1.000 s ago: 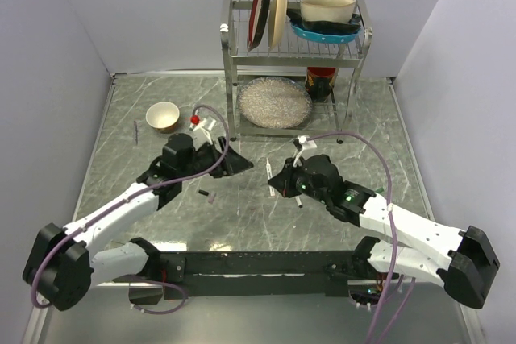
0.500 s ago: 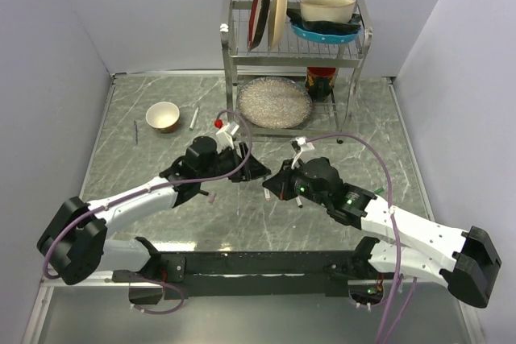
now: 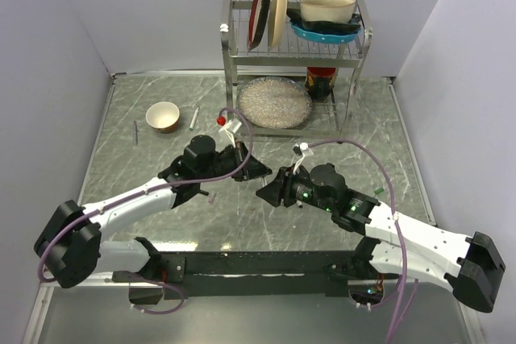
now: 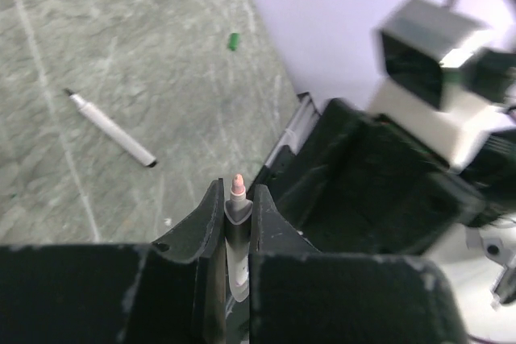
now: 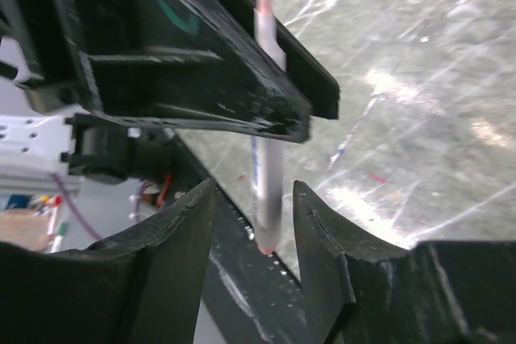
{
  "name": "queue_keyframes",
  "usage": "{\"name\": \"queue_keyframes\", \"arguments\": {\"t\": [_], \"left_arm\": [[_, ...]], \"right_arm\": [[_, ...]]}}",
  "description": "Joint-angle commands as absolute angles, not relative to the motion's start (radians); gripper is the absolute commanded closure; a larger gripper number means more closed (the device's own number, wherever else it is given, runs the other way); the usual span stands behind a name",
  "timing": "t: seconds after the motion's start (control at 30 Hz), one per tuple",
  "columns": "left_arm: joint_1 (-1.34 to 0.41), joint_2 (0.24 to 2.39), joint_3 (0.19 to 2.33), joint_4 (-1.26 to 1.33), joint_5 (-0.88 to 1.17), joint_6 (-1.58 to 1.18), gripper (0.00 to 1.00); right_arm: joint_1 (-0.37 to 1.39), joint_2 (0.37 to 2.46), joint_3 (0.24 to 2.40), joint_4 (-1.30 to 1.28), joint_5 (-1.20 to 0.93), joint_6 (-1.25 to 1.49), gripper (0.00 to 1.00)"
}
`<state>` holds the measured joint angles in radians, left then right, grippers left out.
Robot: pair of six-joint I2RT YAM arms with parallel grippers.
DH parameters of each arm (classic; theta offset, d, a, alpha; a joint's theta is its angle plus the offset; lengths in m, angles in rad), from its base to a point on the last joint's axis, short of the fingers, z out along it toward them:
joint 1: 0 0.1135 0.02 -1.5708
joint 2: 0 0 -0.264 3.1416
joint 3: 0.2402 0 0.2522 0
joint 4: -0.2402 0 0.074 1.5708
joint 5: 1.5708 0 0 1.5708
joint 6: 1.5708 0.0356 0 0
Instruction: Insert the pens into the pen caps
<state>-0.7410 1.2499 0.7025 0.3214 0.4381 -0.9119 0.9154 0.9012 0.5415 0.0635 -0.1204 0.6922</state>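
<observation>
Holding one pen [image 4: 239, 267] off the table [image 4: 161, 6] w/ both grippers around it, green cap [image 4: 233, 41] well off

The left gripper [image 4: 237, 192] is clamped tight on the pen: long axis runs crosswise to its fingers, pink tip poking past them away from the right gripper. The right gripper [image 5: 254, 189] has its jaws spread either side of the tail end, gap on both sides, so not gripping afaict. Green cap lies on the table well beyond the tip, over on the right arm's side, so imo that arm's nearer to it. The 2nd pen [image 4: 110, 129] lies flat, apart from the cap.
</observation>
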Motion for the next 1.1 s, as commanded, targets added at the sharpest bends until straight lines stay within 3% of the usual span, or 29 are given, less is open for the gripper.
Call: {"name": "queue_keyframes", "arguments": {"t": [0.0,0.07,0.17,0.23,0.27,0.37,0.47,0.57,0.7,1.07], "left_arm": [[-0.742,1.183,0.716,0.411,0.502,-0.922,0.99],[-0.742,1.164,0.696,0.431,0.514,-0.937,0.99],[-0.742,1.146,0.689,0.43,0.52,-0.945,0.99],[-0.742,1.118,0.686,0.41,0.484,-0.942,0.95],[-0.742,1.105,0.687,0.353,0.451,-0.94,0.7],[-0.742,1.031,0.703,0.187,0.254,-0.923,0.23],[-0.741,0.963,0.748,0.016,-0.031,-0.925,0.07],[-0.738,0.937,0.817,-0.253,-0.371,-0.942,0.05],[-0.654,0.945,0.873,-0.533,-0.607,-0.985,0.03],[-0.113,0.933,0.77,-0.605,-0.598,-0.861,0.07]], "right_arm": [[0.922,0.877,0.525,0.159,-0.192,0.736,0.52],[0.922,0.882,0.525,0.178,-0.202,0.741,0.55],[0.922,0.894,0.526,0.208,-0.227,0.747,0.87],[0.922,0.894,0.525,0.216,-0.238,0.749,0.98],[0.922,0.89,0.523,0.222,-0.241,0.749,1.0],[0.922,0.864,0.517,0.212,-0.23,0.759,1.0],[0.92,0.83,0.531,0.161,-0.195,0.749,1.0],[0.923,0.796,0.554,0.083,-0.143,0.729,1.0],[0.92,0.77,0.597,0.006,-0.095,0.707,1.0],[0.92,0.801,0.594,-0.002,-0.101,0.673,1.0]]}}
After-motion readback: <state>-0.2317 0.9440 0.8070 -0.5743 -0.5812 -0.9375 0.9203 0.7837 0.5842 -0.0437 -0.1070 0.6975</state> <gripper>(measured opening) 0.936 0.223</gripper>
